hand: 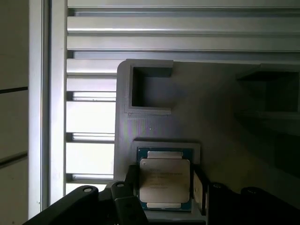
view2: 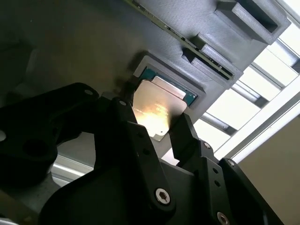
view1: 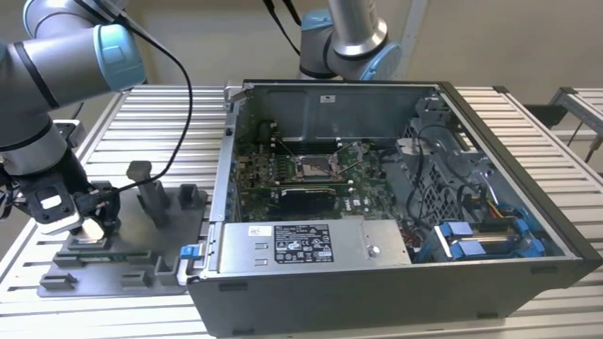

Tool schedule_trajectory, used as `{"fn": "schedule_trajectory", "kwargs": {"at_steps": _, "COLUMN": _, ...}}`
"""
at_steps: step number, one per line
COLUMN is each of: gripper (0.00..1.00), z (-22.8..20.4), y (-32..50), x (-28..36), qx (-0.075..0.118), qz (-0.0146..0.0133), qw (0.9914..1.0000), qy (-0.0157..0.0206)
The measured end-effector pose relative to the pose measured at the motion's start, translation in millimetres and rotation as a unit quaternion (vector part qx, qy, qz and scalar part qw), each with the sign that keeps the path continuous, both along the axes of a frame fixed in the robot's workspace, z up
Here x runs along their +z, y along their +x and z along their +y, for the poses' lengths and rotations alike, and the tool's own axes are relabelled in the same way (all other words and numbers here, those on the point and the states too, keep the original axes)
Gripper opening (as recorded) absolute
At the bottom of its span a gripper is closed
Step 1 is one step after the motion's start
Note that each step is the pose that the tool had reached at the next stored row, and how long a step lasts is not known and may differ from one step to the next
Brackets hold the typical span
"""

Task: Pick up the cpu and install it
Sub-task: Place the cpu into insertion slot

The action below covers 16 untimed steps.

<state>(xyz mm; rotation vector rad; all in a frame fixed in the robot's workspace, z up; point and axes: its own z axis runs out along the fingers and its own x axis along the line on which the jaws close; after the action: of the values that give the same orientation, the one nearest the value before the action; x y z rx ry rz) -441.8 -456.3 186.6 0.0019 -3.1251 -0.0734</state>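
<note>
Slatted metal table [view1: 169, 106] carries everything you need to watch: a grey tray [view1: 123, 275] on the exterior view's left and an open case [view1: 377, 296] in the middle, its socket [view1: 315, 166] bare and uncovered. Your gripper [view1: 87, 226] is down over the tray, well apart from the case.

Look at the first wrist view and you'll find the cpu [hand: 165, 180] lying flat, metal top up, in a shallow square pocket [hand: 166, 145] of the tray. That pocket is there to keep the chip square and in a known spot, so the arm can come straight down on it. Another slot in the tray nearby holds a slim green circuit board that you can see.

Now the fingers [view2: 185, 136]: in both wrist views they are parted to about the chip's width and stand one on each side of it, just beside two opposite edges. You can see the chip sitting level in its pocket, not lifted or tilted, so I judge the jaws as open around it, not clamped. Whether a pad already brushes an edge, you cannot tell from these views.
</note>
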Motion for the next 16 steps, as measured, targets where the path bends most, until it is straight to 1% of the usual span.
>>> {"fn": "schedule_trajectory", "kwargs": {"at_steps": 4, "gripper": 1.00, "z": 0.0, "y": 0.0, "x": 0.0, "qx": 0.000, "qz": 0.0000, "qw": 1.00000, "qy": -0.0004}}
{"fn": "schedule_trajectory", "kwargs": {"at_steps": 5, "gripper": 0.00, "z": 0.0, "y": 0.0, "x": 0.0, "qx": 0.000, "qz": 0.0000, "qw": 1.00000, "qy": -0.0005}}
{"fn": "schedule_trajectory", "kwargs": {"at_steps": 16, "gripper": 0.00, "z": 0.0, "y": 0.0, "x": 0.0, "qx": 0.000, "qz": 0.0000, "qw": 1.00000, "qy": -0.0015}}
